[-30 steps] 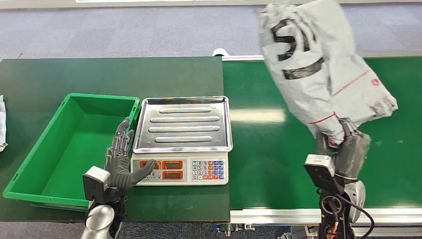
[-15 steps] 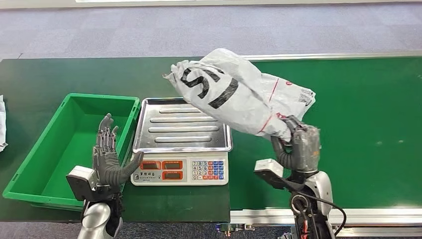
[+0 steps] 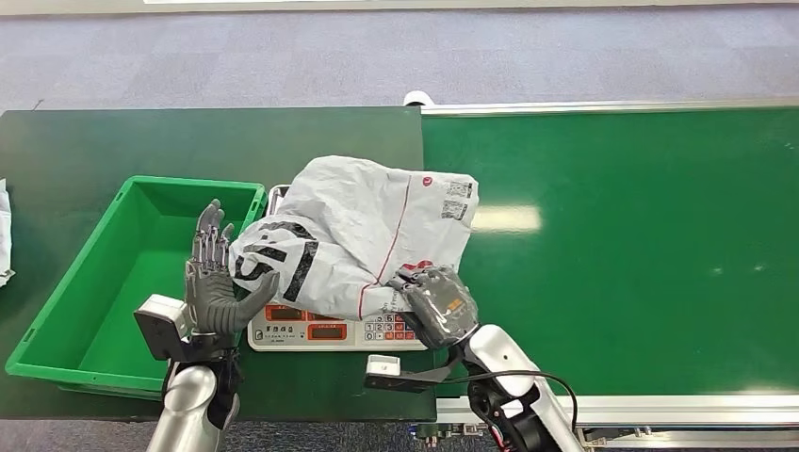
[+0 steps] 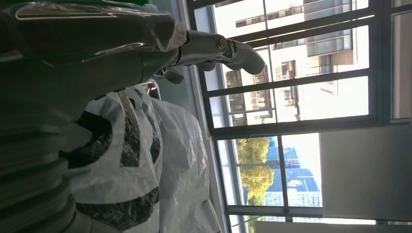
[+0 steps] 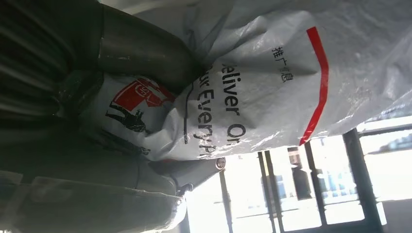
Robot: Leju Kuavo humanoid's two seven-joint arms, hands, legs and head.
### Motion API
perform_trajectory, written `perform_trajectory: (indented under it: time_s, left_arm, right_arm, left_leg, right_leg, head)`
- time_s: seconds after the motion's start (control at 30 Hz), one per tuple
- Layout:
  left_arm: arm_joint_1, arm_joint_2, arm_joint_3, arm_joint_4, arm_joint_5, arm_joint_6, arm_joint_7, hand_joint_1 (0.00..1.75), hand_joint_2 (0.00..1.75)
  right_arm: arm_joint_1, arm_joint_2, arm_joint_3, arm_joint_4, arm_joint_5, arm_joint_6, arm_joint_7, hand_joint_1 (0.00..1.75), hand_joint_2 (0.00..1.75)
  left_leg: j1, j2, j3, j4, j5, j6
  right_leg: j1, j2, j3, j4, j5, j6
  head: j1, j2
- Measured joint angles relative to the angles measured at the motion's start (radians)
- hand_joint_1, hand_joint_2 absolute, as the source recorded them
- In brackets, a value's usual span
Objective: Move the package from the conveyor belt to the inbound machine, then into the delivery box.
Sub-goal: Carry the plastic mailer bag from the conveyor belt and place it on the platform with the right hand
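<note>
The package (image 3: 358, 235), a grey plastic mailer with black letters and red lines, lies over the steel pan of the scale (image 3: 330, 330), covering most of it. My right hand (image 3: 438, 303) grips its near right corner, just above the scale's keypad; the right wrist view shows the package (image 5: 272, 82) pressed against my fingers (image 5: 141, 53). My left hand (image 3: 215, 281) stands upright with fingers spread, right beside the package's left end, between it and the green box (image 3: 66, 311). In the left wrist view the package (image 4: 145, 160) lies close by my fingers (image 4: 218, 48).
The scale sits on a dark green table (image 3: 113, 141) with the green box to its left. The green conveyor belt (image 3: 641, 235) runs to the right, with a metal rail (image 3: 660, 410) along its near edge. A white object (image 3: 4, 231) lies at the table's left edge.
My right hand swung the package from high over the belt leftward and down onto the scale pan. My left hand rose slightly and stayed beside the scale.
</note>
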Motion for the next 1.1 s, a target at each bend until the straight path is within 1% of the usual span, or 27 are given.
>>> perform_trajectory:
  time_s: [0.07, 0.17, 0.23, 0.3, 0.33, 0.37, 0.43, 0.47, 0.5, 0.57, 0.6, 0.67, 0.73, 0.87, 0.97, 1.1]
  left_arm:
    - [-0.006, 0.001, -0.005, 0.011, 0.005, -0.002, 0.0, 0.0, 1.75]
    - [-0.014, 0.002, -0.01, 0.029, 0.014, -0.005, 0.0, 0.0, 1.75]
    - [-0.016, 0.003, -0.014, 0.038, 0.02, -0.005, 0.0, 0.0, 1.75]
    - [-0.016, 0.004, -0.017, 0.046, 0.023, -0.005, -0.001, 0.0, 1.75]
    - [-0.016, 0.004, -0.019, 0.048, 0.025, -0.004, -0.001, 0.0, 1.75]
    - [-0.016, 0.005, -0.02, 0.051, 0.026, -0.002, -0.001, 0.0, 1.75]
    - [-0.016, 0.006, -0.021, 0.053, 0.028, 0.002, -0.001, 0.0, 1.75]
    - [-0.016, 0.006, -0.021, 0.054, 0.028, 0.004, -0.001, 0.0, 1.75]
    - [-0.016, 0.006, -0.021, 0.054, 0.029, 0.006, -0.001, 0.0, 1.75]
    - [-0.015, 0.006, -0.021, 0.054, 0.03, 0.008, 0.0, 0.0, 1.75]
    - [-0.014, 0.007, -0.021, 0.053, 0.03, 0.008, 0.0, 0.0, 1.75]
    - [-0.008, 0.007, -0.021, 0.046, 0.029, 0.007, 0.0, 0.0, 1.75]
    - [0.002, 0.008, -0.021, 0.037, 0.025, 0.007, 0.0, 0.0, 1.75]
    - [0.017, 0.009, -0.021, 0.029, 0.029, -0.003, -0.001, 0.0, 1.75]
    - [0.025, 0.011, -0.025, 0.028, 0.03, -0.012, -0.004, 0.0, 1.75]
    - [0.035, 0.012, -0.031, 0.028, 0.029, -0.007, -0.007, 0.0, 1.75]
  right_arm:
    - [-0.021, 0.0, 0.04, 0.03, 0.009, -0.012, 0.002, 1.75, 1.75]
    - [-0.048, -0.001, 0.083, 0.064, -0.017, -0.072, -0.005, 1.75, 1.75]
    - [-0.063, -0.004, 0.097, 0.073, -0.043, -0.108, -0.007, 1.75, 1.75]
    - [-0.076, -0.006, 0.103, 0.075, -0.064, -0.123, -0.004, 1.75, 1.75]
    - [-0.081, -0.008, 0.105, 0.075, -0.073, -0.125, 0.0, 1.65, 1.75]
    - [-0.086, -0.008, 0.106, 0.075, -0.081, -0.125, 0.005, 1.3, 1.75]
    - [-0.091, -0.009, 0.107, 0.075, -0.097, -0.125, 0.017, 0.45, 1.75]
    - [-0.092, -0.009, 0.106, 0.075, -0.104, -0.125, 0.023, 0.11, 1.31]
    - [-0.093, -0.009, 0.104, 0.075, -0.114, -0.126, 0.029, 0.03, 0.87]
    - [-0.091, -0.009, 0.094, 0.072, -0.156, -0.135, 0.038, 0.0, 0.0]
    - [-0.087, -0.01, 0.084, 0.068, -0.196, -0.139, 0.034, 0.0, 0.0]
    - [-0.072, -0.01, 0.056, 0.046, -0.318, -0.134, 0.006, 0.0, 0.0]
    - [-0.046, -0.012, 0.021, 0.009, -0.446, -0.089, -0.031, 0.0, 0.0]
    - [0.011, -0.021, -0.038, -0.054, -0.608, 0.073, -0.061, 0.0, 1.75]
    - [0.052, -0.028, -0.072, -0.078, -0.704, 0.175, -0.072, 0.0, 1.75]
    - [0.105, -0.037, -0.118, -0.101, -0.825, 0.262, -0.096, 0.0, 1.75]
  left_leg:
    - [0.0, 0.0, 0.0, 0.0, 0.0, 0.0]
    - [0.0, 0.0, 0.0, 0.0, 0.0, 0.0]
    - [0.0, 0.0, 0.0, 0.0, 0.0, 0.0]
    - [0.0, 0.0, 0.0, 0.0, 0.0, 0.0]
    - [0.0, 0.0, 0.0, 0.0, 0.0, 0.0]
    - [0.0, 0.0, 0.0, 0.0, 0.0, 0.0]
    - [0.0, 0.0, 0.0, 0.0, 0.0, 0.0]
    - [0.0, 0.0, 0.0, 0.0, 0.0, 0.0]
    - [0.0, 0.0, 0.0, 0.0, 0.0, 0.0]
    - [0.0, 0.0, 0.0, 0.0, 0.0, 0.0]
    - [0.0, 0.0, 0.0, 0.0, 0.0, 0.0]
    - [0.0, 0.0, 0.0, 0.0, 0.0, 0.0]
    - [0.0, 0.0, 0.0, 0.0, 0.0, 0.0]
    - [0.0, 0.0, 0.0, 0.0, -0.001, 0.0]
    - [0.0, 0.0, 0.0, 0.0, -0.001, 0.0]
    - [0.0, 0.0, 0.0, 0.0, -0.001, 0.0]
  right_leg:
    - [0.0, 0.0, 0.0, 0.0, 0.0, 0.0]
    - [0.0, 0.0, 0.0, 0.0, 0.0, 0.0]
    - [0.0, 0.0, 0.0, 0.0, 0.0, 0.0]
    - [0.0, 0.0, 0.0, 0.0, 0.0, 0.0]
    - [0.0, 0.0, 0.0, 0.0, 0.0, 0.0]
    - [0.0, 0.0, 0.0, 0.0, 0.0, 0.0]
    - [0.0, 0.0, 0.0, 0.0, 0.0, 0.0]
    - [0.0, 0.0, 0.0, 0.0, 0.0, 0.0]
    - [0.0, 0.0, 0.0, 0.0, 0.0, 0.0]
    - [0.0, 0.0, 0.0, 0.0, 0.0, 0.0]
    - [0.0, 0.0, 0.0, 0.0, 0.0, 0.0]
    - [0.0, 0.0, 0.0, 0.0, 0.0, 0.0]
    - [0.0, 0.0, 0.0, 0.0, 0.0, 0.0]
    - [0.0, 0.0, 0.0, 0.0, 0.0, 0.0]
    - [0.0, 0.0, 0.0, 0.0, 0.0, 0.0]
    - [0.0, 0.0, 0.0, 0.0, 0.0, 0.0]
  head:
    - [0.0, 0.0]
    - [0.0, 0.0]
    - [0.0, 0.0]
    - [0.0, 0.0]
    - [0.0, 0.0]
    - [0.0, 0.0]
    - [0.0, 0.0]
    - [0.0, 0.0]
    - [0.0, 0.0]
    - [0.0, 0.0]
    - [0.0, 0.0]
    - [0.0, 0.0]
    - [0.0, 0.0]
    - [0.0, 0.0]
    - [0.0, 0.0]
    - [0.0, 0.0]
